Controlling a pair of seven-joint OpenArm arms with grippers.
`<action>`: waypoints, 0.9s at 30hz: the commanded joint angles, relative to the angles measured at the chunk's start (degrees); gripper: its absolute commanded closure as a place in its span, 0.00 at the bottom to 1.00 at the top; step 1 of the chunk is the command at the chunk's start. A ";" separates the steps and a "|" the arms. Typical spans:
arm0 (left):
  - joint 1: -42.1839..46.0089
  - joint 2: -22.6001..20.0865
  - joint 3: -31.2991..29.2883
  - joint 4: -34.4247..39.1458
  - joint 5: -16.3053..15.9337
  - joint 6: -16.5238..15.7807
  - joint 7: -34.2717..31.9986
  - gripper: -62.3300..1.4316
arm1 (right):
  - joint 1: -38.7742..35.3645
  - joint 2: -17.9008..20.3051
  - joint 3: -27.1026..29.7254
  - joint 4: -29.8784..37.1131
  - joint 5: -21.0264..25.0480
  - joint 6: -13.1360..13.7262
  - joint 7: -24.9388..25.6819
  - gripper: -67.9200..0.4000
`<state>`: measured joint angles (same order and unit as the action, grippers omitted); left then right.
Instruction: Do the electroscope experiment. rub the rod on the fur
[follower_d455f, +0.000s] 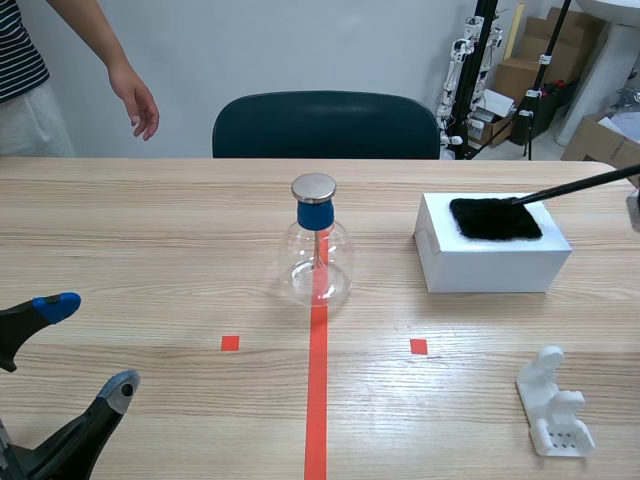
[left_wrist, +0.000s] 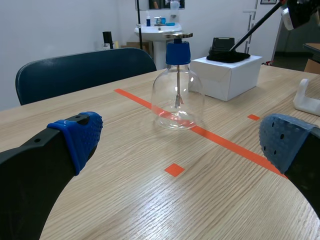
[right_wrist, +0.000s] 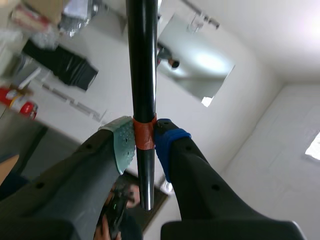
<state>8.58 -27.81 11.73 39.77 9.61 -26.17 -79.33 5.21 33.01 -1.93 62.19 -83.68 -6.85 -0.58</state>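
**Mia:** Why was the rod held right at one end?

**Ben:** The right gripper was squeezed tight on it, at the orange band near that end. I think that left the long bare part free for rubbing.

**Mia:** Where was the other end?

**Ben:** Its tip lay on the black fur, touching it near the side closest to that arm. The rod sloped down from the gripper to the fur.

**Mia:** Why was the fur up on the white box?

**Ben:** Maybe so the rod could reach it at a slant and not bump the table.

**Mia:** What about the left gripper?

**Ben:** It hung low over the table with its fingers wide apart and nothing between them. It was well away from the fur.

**Mia:** And the glass bottle with the metal top?

**Ben:** It stood upright on the red line, beside the box but not touching it. I guess it was put there ready for the rod.

**Mia:** Anything else?

**Ben:** A small white holder sat on the right arm's side. A person's hand hung past the far edge of the table.
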 joint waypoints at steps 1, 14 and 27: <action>-0.02 -0.33 -0.17 0.42 -0.55 -0.09 -0.83 0.00 | 1.64 0.48 -1.53 1.14 -0.02 -0.87 0.17 0.96; -0.02 -0.33 -0.17 0.42 -0.55 -0.09 -0.83 0.00 | 1.60 6.67 -3.04 1.66 -0.02 -0.90 -0.33 0.96; -0.02 -0.33 -0.17 0.42 -0.55 -0.09 -0.83 0.00 | 2.56 5.75 -7.30 2.95 -0.02 -0.46 -3.76 0.96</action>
<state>8.60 -27.81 11.73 39.77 9.63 -26.17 -79.33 6.79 37.19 -9.93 64.03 -83.68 -7.03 -2.28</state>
